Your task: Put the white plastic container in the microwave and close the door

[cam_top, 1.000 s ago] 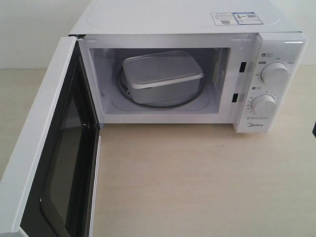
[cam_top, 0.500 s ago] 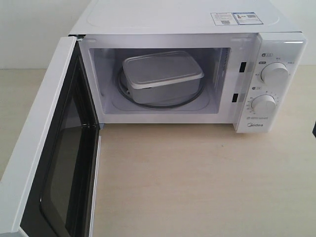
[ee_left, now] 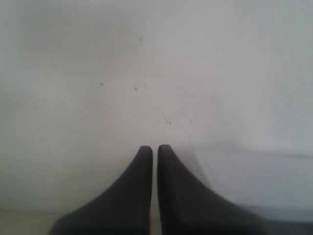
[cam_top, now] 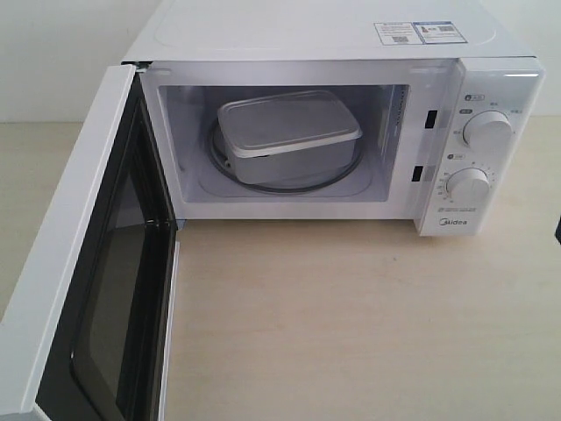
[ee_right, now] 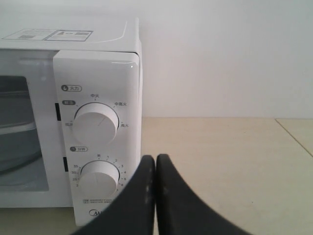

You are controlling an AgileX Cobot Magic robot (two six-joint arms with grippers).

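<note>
White plastic container [cam_top: 287, 132] centred on microwave [cam_top: 307, 31] turntable [cam_top: 219, 165], clear of doorway; door [cam_top: 57, 263] wide open. Left tool [ee_left: 154, 152], right tool [ee_right: 155, 162] pinched closed, empty.

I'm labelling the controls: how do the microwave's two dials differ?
The upper dial has a few Chinese labels spaced around it; the lower dial has numbers around it. The upper dial looks slightly larger than the lower dial. Both are round, white, and on the front panel of the microwave.
</note>
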